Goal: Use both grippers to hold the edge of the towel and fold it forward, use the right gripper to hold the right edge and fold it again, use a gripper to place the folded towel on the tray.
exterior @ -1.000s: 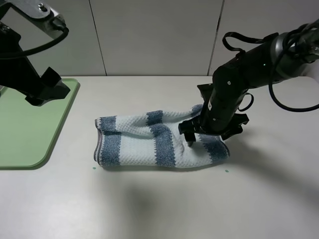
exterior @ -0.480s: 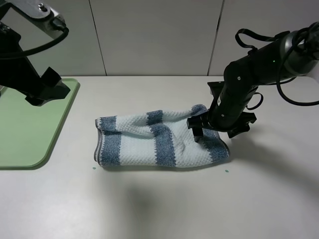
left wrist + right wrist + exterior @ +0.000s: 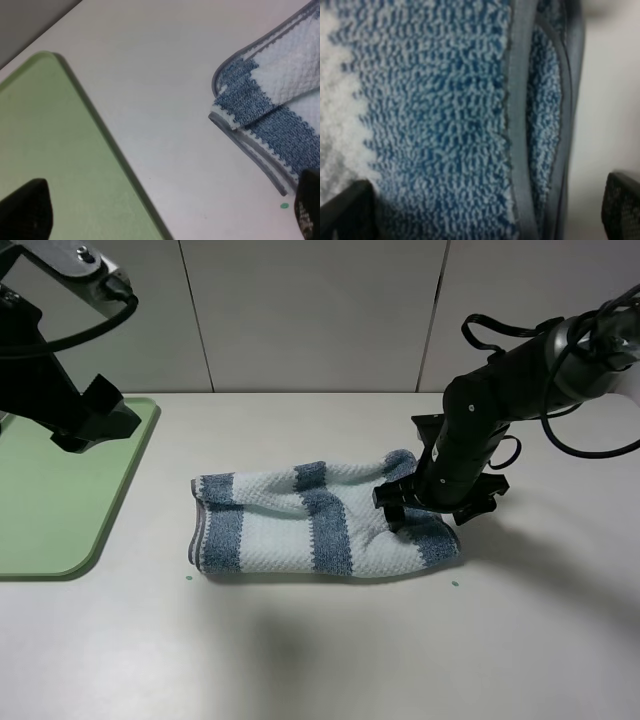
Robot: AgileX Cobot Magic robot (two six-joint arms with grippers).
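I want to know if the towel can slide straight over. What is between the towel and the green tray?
Just bare table lies between the towel and the tray; the exterior high view shows it plainly.

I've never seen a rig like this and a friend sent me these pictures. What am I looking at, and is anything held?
Two black robot arms work at a white table. One picture comes from a camera mounted high; the other two from cameras on the arms' wrists. A folded striped towel lies on the table beside a green tray. The right gripper is down at the towel's right end, jaws open astride its grey hem. The left gripper hangs open by the tray's edge. Nothing is held.
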